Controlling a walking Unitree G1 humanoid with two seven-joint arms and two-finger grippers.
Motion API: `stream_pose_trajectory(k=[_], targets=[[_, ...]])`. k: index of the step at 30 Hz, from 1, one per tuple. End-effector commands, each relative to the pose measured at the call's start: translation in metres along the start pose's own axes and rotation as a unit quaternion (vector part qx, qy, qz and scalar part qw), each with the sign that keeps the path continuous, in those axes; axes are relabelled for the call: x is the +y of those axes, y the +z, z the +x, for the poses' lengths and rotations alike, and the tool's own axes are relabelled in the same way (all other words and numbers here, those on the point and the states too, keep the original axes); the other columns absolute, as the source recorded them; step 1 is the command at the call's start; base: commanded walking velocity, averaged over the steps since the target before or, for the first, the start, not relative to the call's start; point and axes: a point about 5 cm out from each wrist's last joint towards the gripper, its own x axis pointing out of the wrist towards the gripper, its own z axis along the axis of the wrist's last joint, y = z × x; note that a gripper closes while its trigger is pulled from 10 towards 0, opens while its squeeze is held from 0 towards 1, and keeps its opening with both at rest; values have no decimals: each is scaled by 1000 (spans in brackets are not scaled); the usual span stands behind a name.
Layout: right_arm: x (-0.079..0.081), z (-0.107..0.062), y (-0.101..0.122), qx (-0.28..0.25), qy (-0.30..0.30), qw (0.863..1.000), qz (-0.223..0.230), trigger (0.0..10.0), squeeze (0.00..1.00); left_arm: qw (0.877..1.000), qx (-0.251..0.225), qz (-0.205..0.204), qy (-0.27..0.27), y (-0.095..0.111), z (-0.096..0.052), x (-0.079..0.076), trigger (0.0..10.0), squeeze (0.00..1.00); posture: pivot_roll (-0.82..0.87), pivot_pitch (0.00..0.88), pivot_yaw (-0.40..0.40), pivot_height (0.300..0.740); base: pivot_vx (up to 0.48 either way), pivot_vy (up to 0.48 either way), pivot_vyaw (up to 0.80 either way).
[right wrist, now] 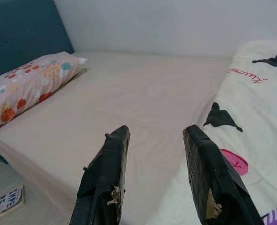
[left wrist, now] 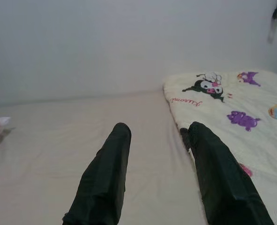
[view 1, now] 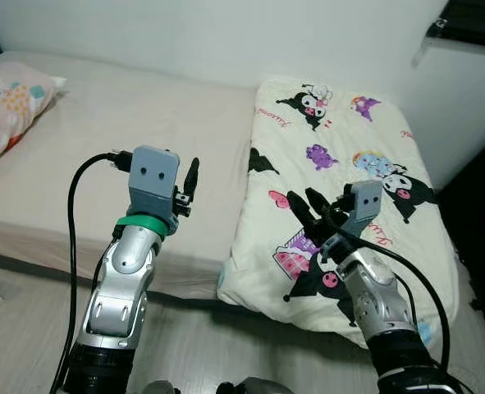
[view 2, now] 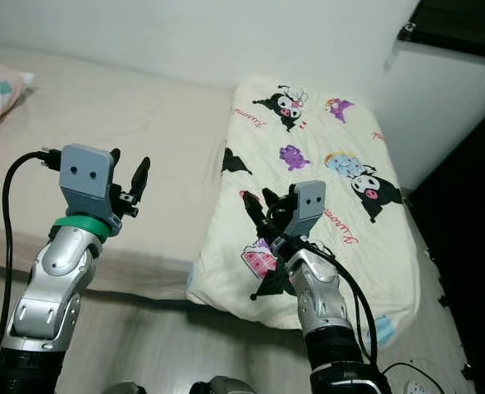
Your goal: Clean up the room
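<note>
Over the bed (view 1: 102,148), your left hand (left wrist: 159,180) and right hand (right wrist: 159,176) hover wide and empty (approach step); next, grip the folded blanket (view 1: 349,164).

Plain white wall (view 1: 226,33) at twelve o'clock; teal headboard (right wrist: 21,28) at nine; dark shelf (view 1: 472,20) up at two.
</note>
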Motion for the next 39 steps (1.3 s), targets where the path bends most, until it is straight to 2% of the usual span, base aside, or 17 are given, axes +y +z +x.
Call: stream_pose_trajectory(k=[1, 7, 15, 22, 39], targets=[[-1, -3, -4, 9, -2, 1000, 1, 10000, 0, 1000, 15, -1, -2, -6, 0, -2, 10000, 0, 16, 10, -53, 740, 0, 0, 0], [0, -1, -3, 9, 1, 1000, -4, 10000, 0, 1000, 15, 1, -2, -6, 0, -2, 10000, 0, 17, 9, -53, 740, 0, 0, 222], [3, 0, -5, 14, 5, 1000, -17, 10000, 0, 1000, 26, 2, -3, -12, -1, -2, 10000, 0, 18, 9, -50, 740, 0, 0, 706], [8, -4, -17, 30, 14, 999, -10, 10000, 0, 998, 60, 9, -16, -33, -12, -5, 10000, 0, 23, 15, -54, 740, 0, 0, 716], [11, -3, -17, 27, 23, 999, -7, 10000, 0, 997, 66, 16, -28, -37, -14, -10, 10000, 0, 27, 20, -53, 740, 0, 0, 697]])
